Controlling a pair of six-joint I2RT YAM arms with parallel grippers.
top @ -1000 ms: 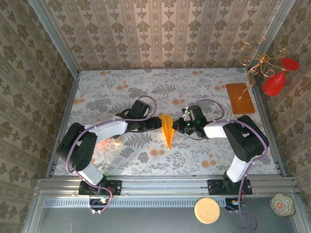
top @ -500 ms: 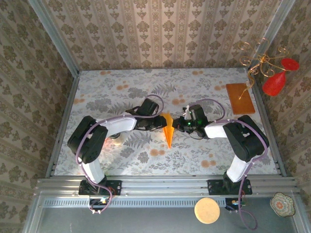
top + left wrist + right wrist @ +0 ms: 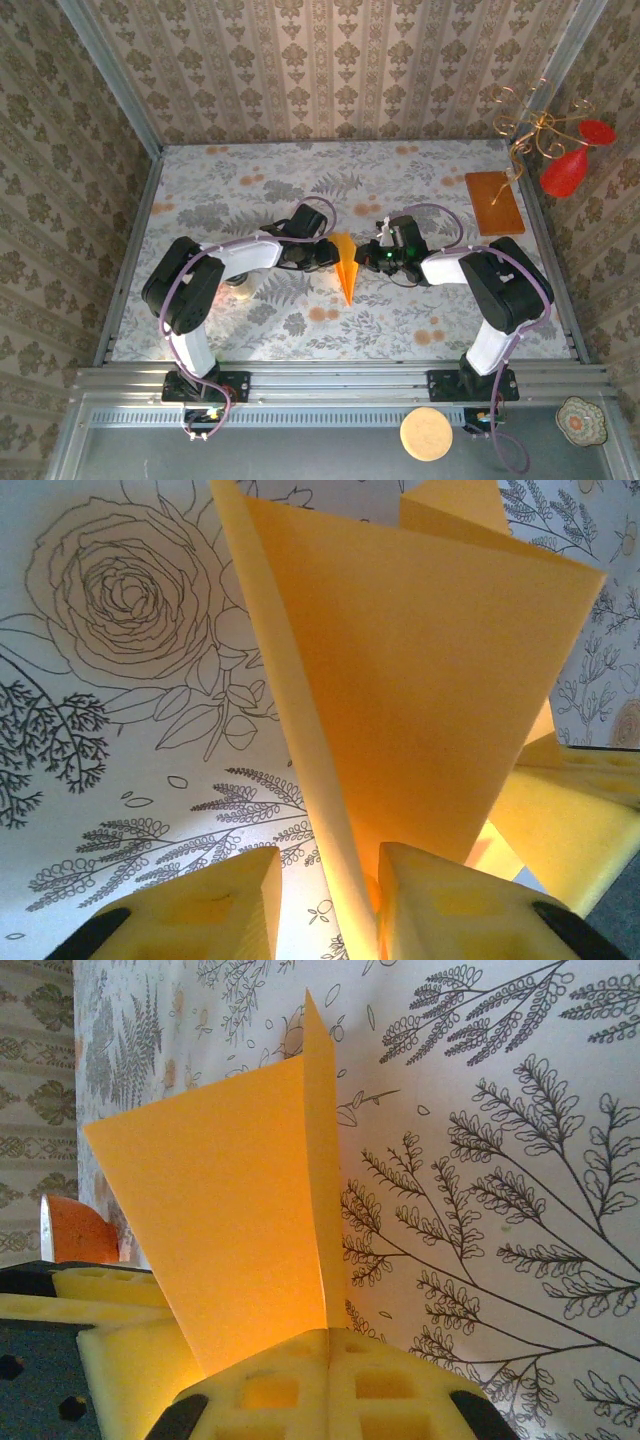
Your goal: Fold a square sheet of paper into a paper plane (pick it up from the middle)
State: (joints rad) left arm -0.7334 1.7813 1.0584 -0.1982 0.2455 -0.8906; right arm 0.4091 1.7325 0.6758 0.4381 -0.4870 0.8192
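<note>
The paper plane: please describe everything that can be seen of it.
The paper plane is a slim pointed dart of thin, matte, bright orange-yellow paper with sharp creases. It is at the middle of the table, tip toward the near edge. Its flaps stand apart, not pressed flat. The right gripper is shut on one folded edge. The left gripper has a finger on either side of another flap, with a gap at one pad. Whether it touches the table is unclear.
</note>
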